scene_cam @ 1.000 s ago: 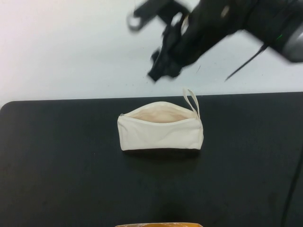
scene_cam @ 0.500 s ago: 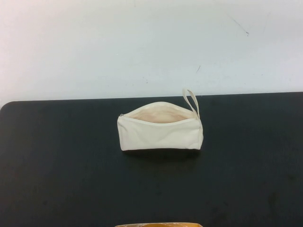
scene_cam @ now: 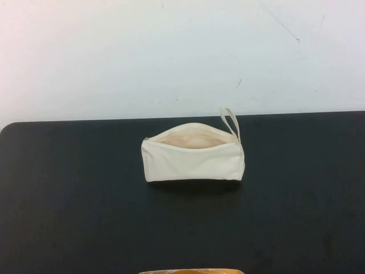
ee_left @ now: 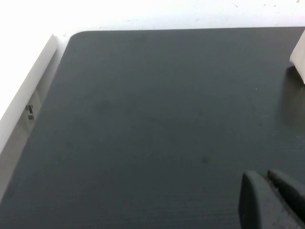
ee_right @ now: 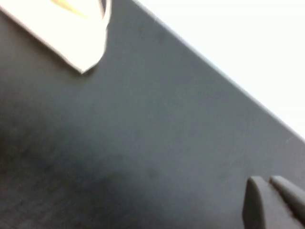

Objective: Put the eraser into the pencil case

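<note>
The pencil case (scene_cam: 193,154) is a cream-white zip pouch lying in the middle of the black mat (scene_cam: 74,205). Its zip is open, showing the pale beige lining, and its loop strap (scene_cam: 231,123) is at its right end. The eraser is not in view on the mat; I cannot see it inside the pouch. Neither arm shows in the high view. My left gripper (ee_left: 267,179) is shut and empty over bare mat, with the pouch's edge (ee_left: 300,59) off to one side. My right gripper (ee_right: 267,181) is shut and empty over the mat, away from the pouch (ee_right: 62,33).
A white table surface (scene_cam: 171,57) lies beyond the mat's far edge. A tan-orange object (scene_cam: 191,271) pokes in at the near edge of the high view. The mat's left edge and a white ledge (ee_left: 28,95) show in the left wrist view.
One second ago the right arm hung over the far side of the pouch; it has left the high view. The pouch has not moved.
</note>
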Available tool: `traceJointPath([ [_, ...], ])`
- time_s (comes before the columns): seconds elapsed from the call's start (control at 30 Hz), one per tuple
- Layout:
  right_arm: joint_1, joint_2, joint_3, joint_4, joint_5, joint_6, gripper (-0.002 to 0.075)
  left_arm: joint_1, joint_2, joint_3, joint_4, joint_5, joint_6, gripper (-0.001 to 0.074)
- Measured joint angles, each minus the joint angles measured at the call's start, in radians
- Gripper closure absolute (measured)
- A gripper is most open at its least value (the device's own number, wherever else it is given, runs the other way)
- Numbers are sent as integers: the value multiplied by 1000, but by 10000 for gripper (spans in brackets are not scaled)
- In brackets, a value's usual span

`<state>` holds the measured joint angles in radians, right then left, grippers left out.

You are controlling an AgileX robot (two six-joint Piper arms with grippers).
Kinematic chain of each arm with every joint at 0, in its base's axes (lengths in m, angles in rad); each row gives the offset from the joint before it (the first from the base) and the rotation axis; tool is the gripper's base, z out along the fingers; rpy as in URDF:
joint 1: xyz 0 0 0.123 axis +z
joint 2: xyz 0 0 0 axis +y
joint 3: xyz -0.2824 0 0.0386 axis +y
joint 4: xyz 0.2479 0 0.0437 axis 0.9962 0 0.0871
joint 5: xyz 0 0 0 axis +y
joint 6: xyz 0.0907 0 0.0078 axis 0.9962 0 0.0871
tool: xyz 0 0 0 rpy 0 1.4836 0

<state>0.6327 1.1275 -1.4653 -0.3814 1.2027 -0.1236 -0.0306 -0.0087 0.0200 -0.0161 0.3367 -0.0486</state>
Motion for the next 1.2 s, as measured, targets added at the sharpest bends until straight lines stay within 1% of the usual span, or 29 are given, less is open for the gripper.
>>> traceJointPath([
  [0.07, 0, -94, 157, 33, -61, 35, 727, 0, 0, 0, 0, 0, 0, 736],
  [0.2, 0, -302, 428, 154, -229, 61, 727, 0, 0, 0, 0, 0, 0, 736],
  [0.3, 0, -420, 578, 208, -300, 67, 727, 0, 0, 0, 0, 0, 0, 736],
  [0.4, 0, -509, 670, 267, -309, 67, 727, 0, 0, 0, 0, 0, 0, 736],
  [0.57, 0, -584, 740, 381, -312, 68, 727, 0, 0, 0, 0, 0, 0, 736],
  [0.67, 0, -588, 763, 401, -315, 71, 727, 0, 0, 0, 0, 0, 0, 736],
  [0.87, 0, -590, 794, 406, -316, 71, 727, 0, 0, 0, 0, 0, 0, 736],
  [1.07, 0, -592, 798, 381, -313, 34, 727, 0, 0, 0, 0, 0, 0, 736],
  [1.13, 0, -606, 813, 357, -345, 22, 727, 0, 0, 0, 0, 0, 0, 736],
  [1.2, -21, -631, 846, 333, -428, -11, 727, 0, 0, 0, 0, 0, 0, 736],
])
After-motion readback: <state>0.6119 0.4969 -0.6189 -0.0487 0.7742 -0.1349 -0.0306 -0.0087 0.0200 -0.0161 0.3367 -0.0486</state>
